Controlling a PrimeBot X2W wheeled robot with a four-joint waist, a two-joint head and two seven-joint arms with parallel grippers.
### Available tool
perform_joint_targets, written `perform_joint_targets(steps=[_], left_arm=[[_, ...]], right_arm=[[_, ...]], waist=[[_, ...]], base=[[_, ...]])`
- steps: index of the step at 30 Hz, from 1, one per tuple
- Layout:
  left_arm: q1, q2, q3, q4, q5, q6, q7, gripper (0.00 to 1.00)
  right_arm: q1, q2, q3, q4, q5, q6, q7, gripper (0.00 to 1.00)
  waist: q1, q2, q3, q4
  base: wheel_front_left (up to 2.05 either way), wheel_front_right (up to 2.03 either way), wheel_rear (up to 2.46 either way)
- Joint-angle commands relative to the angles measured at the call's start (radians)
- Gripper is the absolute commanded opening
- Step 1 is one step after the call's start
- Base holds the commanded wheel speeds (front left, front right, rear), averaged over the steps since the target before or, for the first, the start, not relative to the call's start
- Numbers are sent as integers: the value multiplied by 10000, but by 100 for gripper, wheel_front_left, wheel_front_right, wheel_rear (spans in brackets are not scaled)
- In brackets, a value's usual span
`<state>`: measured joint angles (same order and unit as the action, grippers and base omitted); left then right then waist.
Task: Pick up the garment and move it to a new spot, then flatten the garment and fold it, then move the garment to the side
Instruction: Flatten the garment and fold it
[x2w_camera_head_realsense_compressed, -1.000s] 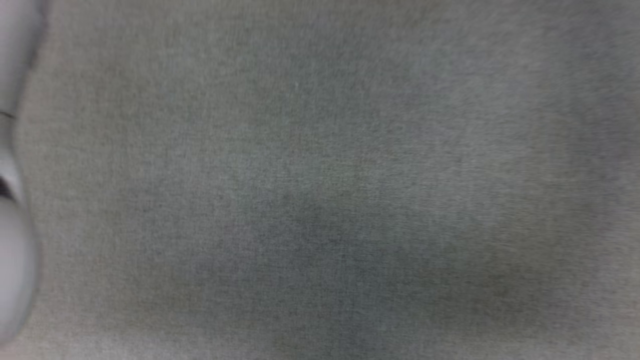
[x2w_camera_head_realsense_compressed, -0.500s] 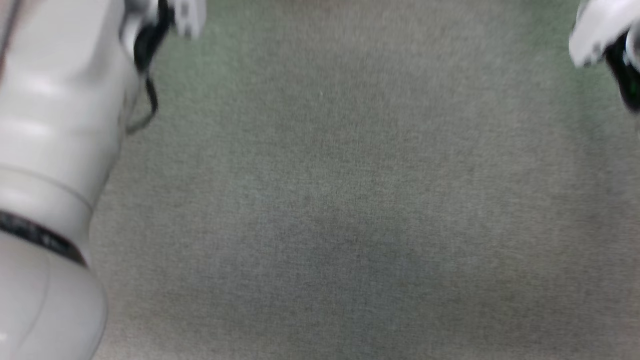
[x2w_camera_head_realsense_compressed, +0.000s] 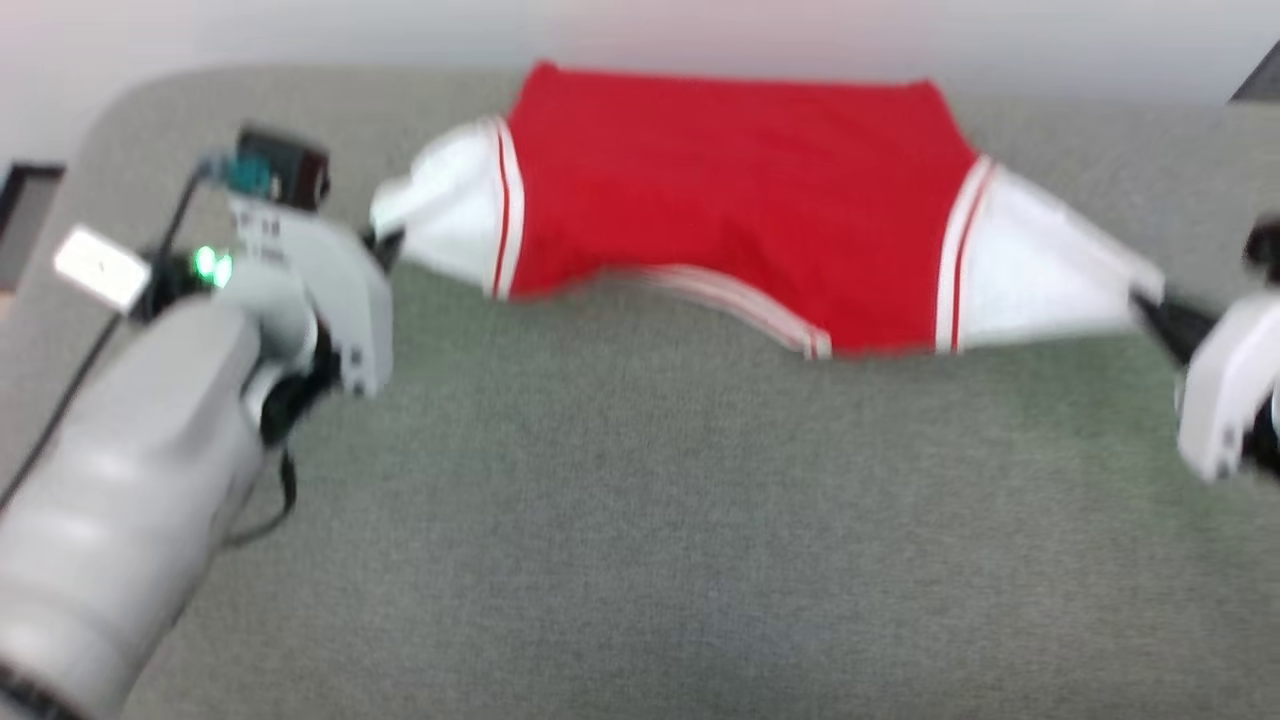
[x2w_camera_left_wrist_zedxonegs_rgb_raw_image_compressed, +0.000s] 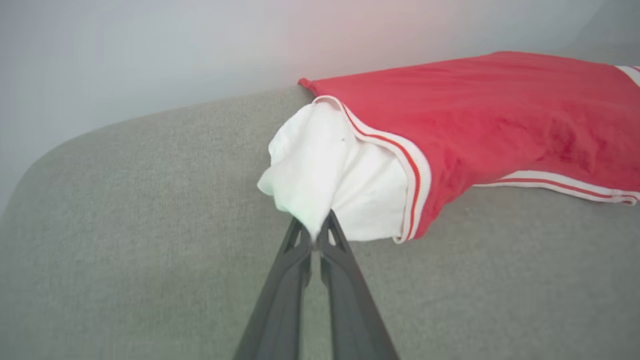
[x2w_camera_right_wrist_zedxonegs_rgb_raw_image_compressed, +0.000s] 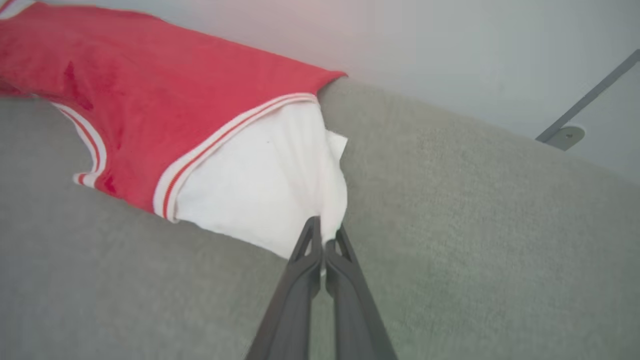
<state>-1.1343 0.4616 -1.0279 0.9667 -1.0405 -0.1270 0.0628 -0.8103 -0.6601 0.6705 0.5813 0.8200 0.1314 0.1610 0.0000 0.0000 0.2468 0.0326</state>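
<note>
Left gripper (x2w_camera_left_wrist_zedxonegs_rgb_raw_image_compressed: 316, 235) clamped on left sleeve (x2w_camera_left_wrist_zedxonegs_rgb_raw_image_compressed: 320, 170) tip; right gripper (x2w_camera_right_wrist_zedxonegs_rgb_raw_image_compressed: 325, 237) clamped on right sleeve (x2w_camera_right_wrist_zedxonegs_rgb_raw_image_compressed: 265, 190) tip. Even outward tension advised, sleeves lowered together, wrinkles drawn out. Garment (x2w_camera_head_realsense_compressed: 740, 190) stretched across far part of table (x2w_camera_head_realsense_compressed: 640, 520): long axis left-right, neckline (x2w_camera_head_realsense_compressed: 730, 295) toward robot, hem (x2w_camera_head_realsense_compressed: 730, 80) at far edge.

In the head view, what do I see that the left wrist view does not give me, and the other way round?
The head view adds the right gripper, shut on the right white sleeve, and the garment stretched across its full width between the two arms. The left wrist view adds a close look at the left gripper, its fingers pinched shut on the tip of the left white sleeve. Both share the red body, the striped trim, that left sleeve and the grey padded surface.
</note>
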Motion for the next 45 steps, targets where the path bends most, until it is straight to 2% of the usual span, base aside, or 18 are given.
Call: perform_joint_targets(steps=[1,3,6,12,15,18,19,21,23,28,29,31,32,33,34,42,45], left_arm=[[758,524,31,-824,-189,303,168,0],[1503,1099,18,-2004,-367,732,482,0],[2756,2232,39,-4438,-701,1772,976,0],[5346,4857,108,-9921,-1437,4784,1707,0],[6374,5782,42,-11905,-1776,6028,1806,0],[7080,6276,-47,-13141,-2018,6875,1826,0],[7080,6276,-47,-13141,-2018,6875,1826,0],[7403,6301,-15,-13610,-2226,7239,1667,0],[7699,6279,-89,-13796,-2292,7419,1520,0],[7911,5837,-96,-13616,-2265,7363,1065,0],[7915,5755,-100,-13559,-2252,7337,1020,0],[7838,5656,-170,-13456,-2084,7275,940,0],[7818,5532,-140,-13418,-2101,7219,878,0],[7826,5492,-137,-13371,-2109,7182,839,0],[7822,5499,-141,-13328,-2049,7190,785,0],[7806,5236,-73,-13355,-1946,7157,492,0],[7650,5120,-69,-13417,-1807,7135,438,0]], right_arm=[[768,-505,265,-558,267,-15,512,0],[1359,-903,151,-1020,579,-16,773,0],[2428,-1403,111,-1683,1033,-16,1301,0],[4366,-2304,-118,-2997,1761,-15,2342,0],[5228,-2564,-412,-3381,2074,-16,2828,0],[6009,-2626,-718,-3673,2261,-15,3251,0],[6009,-2626,-718,-3673,2261,-15,3251,0],[6472,-2578,-939,-3780,2215,-15,3429,0],[6743,-2408,-1208,-3771,2059,-15,3470,0],[7067,-1489,-1701,-3150,1286,-20,3571,0],[7001,-1292,-1799,-3038,1106,-20,3628,11],[6874,-1045,-2042,-2928,816,-27,3735,44],[6810,-970,-2203,-2930,664,-32,3814,93],[6761,-921,-2328,-2997,568,-36,3946,94],[6735,-866,-2487,-3101,529,-35,4123,100],[6483,-1065,-4384,-5284,327,-15,5538,100],[6115,-883,-5260,-6122,-40,-15,5767,100]], waist=[[0,0,-1046,-263],[0,0,-1173,-256],[0,0,-1261,-209],[0,0,-1165,-164],[0,0,-1066,-146],[0,0,-969,-113],[0,0,-969,-113],[0,0,-887,-73],[0,0,-788,-64],[0,0,-615,-46],[0,0,-593,-56],[0,0,-563,-72],[0,0,-553,-77],[0,0,-544,-83],[0,0,-535,-93],[0,0,-352,-27],[0,0,-217,93]], base=[[0,0,0],[0,0,0],[0,0,0],[0,0,0],[0,0,0],[0,0,0],[0,0,0],[0,0,0],[0,0,0],[0,0,0],[0,0,0],[0,0,0],[0,0,0],[0,0,0],[0,0,0],[0,0,0],[0,0,0]])
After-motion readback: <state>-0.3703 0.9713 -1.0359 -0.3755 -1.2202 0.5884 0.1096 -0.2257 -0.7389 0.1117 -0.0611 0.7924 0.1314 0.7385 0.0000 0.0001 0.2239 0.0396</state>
